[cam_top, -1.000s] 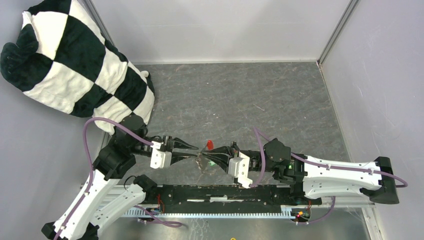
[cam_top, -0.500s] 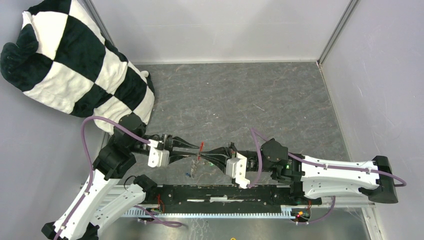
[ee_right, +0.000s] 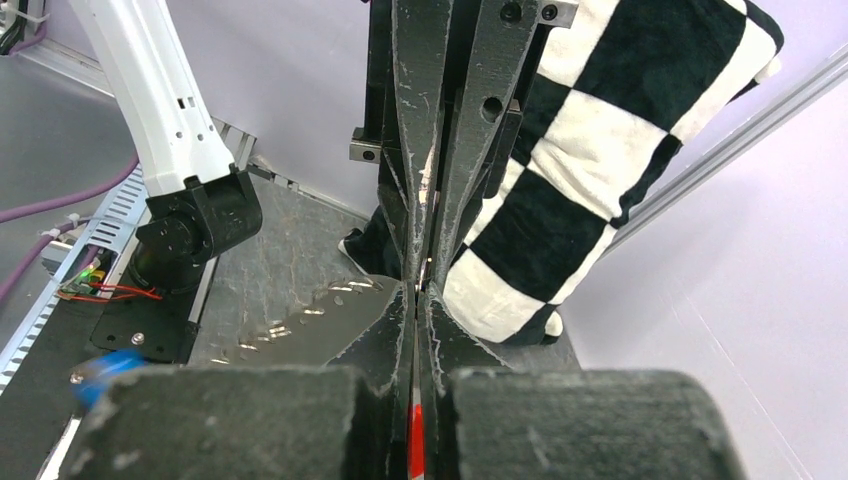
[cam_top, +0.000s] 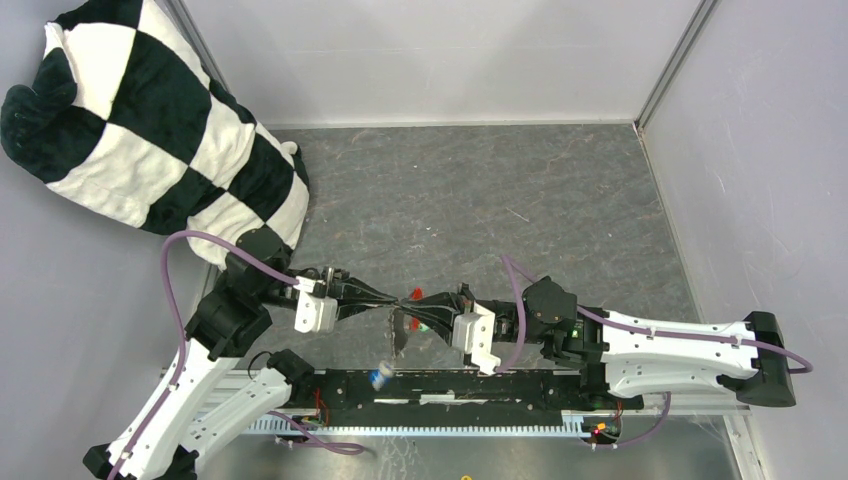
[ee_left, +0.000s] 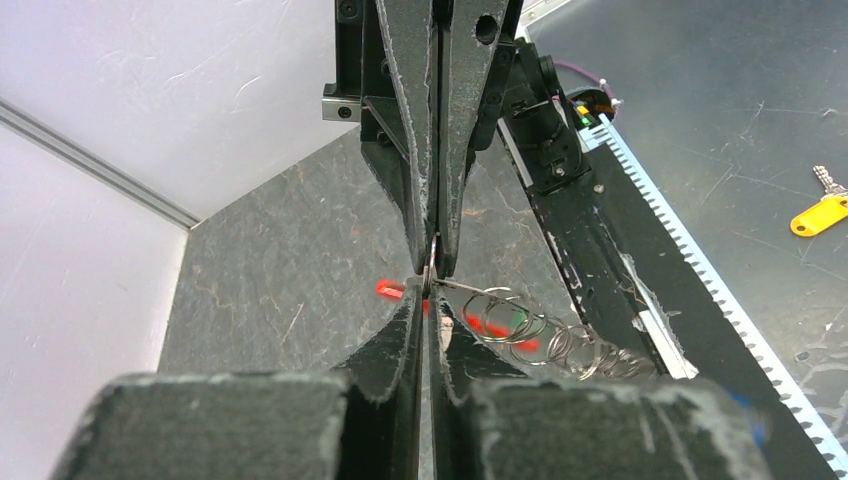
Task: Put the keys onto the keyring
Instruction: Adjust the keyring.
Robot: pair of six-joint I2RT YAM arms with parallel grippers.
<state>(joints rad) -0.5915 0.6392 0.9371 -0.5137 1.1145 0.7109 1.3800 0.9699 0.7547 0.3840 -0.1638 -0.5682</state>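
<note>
Tip-to-tip meeting of the two arms above the near part of the table [cam_top: 560,200]: the left gripper [ee_left: 432,303], fingers pressed almost together, pinches a thin wire loop of the keyring [ee_left: 505,320]; the right gripper [ee_right: 415,300], fingers pressed together, clamps a thin bit of its wire. A silvery strand [cam_top: 400,335] hangs beneath the tips; the blue-headed key [cam_top: 380,376], blurred, shows over the black base rail [cam_top: 520,385], hanging or lying undeterminable

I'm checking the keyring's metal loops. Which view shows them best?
Left wrist: the keyring shows sharp, separate wire loops. Top external shows only a tiny dangling clump; right wrist, a blurred silvery streak.
</note>
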